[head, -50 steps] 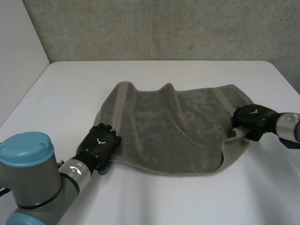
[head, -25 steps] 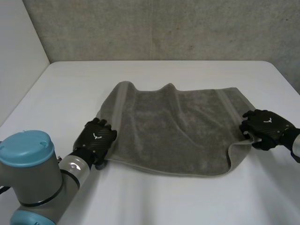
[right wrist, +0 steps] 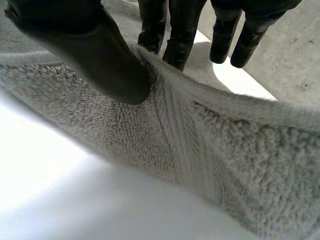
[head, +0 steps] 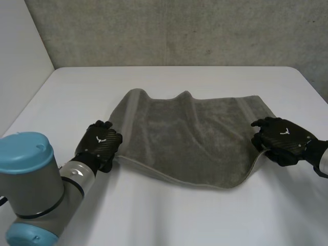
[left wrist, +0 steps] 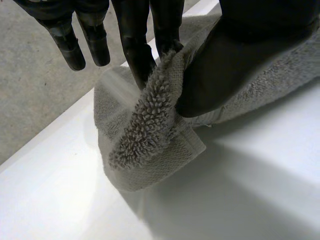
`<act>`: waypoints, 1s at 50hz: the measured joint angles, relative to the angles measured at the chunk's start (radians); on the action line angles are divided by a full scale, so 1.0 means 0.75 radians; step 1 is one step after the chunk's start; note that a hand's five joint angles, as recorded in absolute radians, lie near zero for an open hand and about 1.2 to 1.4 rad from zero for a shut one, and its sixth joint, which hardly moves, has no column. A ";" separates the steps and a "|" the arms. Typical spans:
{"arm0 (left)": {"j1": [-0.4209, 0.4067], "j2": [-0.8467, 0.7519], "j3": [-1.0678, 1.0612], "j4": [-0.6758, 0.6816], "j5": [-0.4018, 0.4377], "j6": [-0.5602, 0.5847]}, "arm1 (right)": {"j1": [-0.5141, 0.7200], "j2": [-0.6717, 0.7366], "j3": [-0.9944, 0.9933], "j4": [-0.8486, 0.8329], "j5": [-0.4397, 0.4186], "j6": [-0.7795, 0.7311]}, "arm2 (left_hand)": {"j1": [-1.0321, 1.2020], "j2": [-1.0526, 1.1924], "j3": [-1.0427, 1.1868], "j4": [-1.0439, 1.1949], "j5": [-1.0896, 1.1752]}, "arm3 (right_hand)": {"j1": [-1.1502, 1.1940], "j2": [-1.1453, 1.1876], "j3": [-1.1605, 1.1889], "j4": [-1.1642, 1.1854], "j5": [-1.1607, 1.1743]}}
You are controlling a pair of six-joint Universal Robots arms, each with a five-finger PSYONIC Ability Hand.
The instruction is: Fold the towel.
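Towel [head: 189, 138] lies spread in a single grey layer across the middle of the white counter [head: 164, 220], its far edge rumpled and its near edge raised a little. The left hand [head: 100, 143] is at the near left corner, and the right hand [head: 282, 139] is on the right side by the near corner. Each pinches the cloth between thumb and fingers [left wrist: 131, 47]. No fold looks made yet. The grasp seems done, and carrying the near edge over is left.
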 measured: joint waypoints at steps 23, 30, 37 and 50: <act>0.170 -0.304 0.811 -0.269 0.130 0.122 | 0.307 0.339 -1.010 0.312 0.441 -0.208 | 0.001 0.021 0.000 0.000 0.000 | 0.000 0.002 0.000 0.000 0.003; 0.197 -0.234 1.176 -0.120 0.109 0.128 | 0.375 0.236 -1.324 -0.240 0.605 0.351 | 0.001 0.030 0.000 0.000 0.010 | 0.000 0.034 0.000 0.000 0.012; 0.212 -0.019 1.084 0.036 0.145 0.093 | 0.374 0.016 -1.059 -0.562 0.549 0.737 | 0.001 0.034 0.000 0.000 0.037 | 0.000 0.035 0.000 0.000 0.035; 0.320 0.034 0.442 0.119 0.310 0.103 | 0.248 -0.089 -0.339 -0.524 0.333 0.507 | 0.002 0.035 0.000 0.000 0.038 | 0.000 0.035 0.000 0.000 0.035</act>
